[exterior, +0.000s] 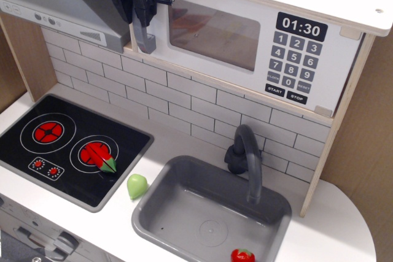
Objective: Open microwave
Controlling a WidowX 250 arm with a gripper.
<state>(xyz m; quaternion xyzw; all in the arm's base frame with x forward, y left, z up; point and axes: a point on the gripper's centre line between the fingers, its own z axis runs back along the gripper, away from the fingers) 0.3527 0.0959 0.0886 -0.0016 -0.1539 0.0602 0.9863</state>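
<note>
So the microwave [245, 41] sits up in the top cabinet right of the grey range hood [55, 4], door looks flush shut, and the gripper [136, 5] is pinched narrow around the upper part of the grey bar handle [145, 36] on the door's left edge. Since the handle's on the left, I'd guess the hinge is on the keypad side, so the pull should curve outward and to the right, not straight back. Keep the grip firm and go slow, because I reckon that thin bar could slip out of the fingers.
</note>
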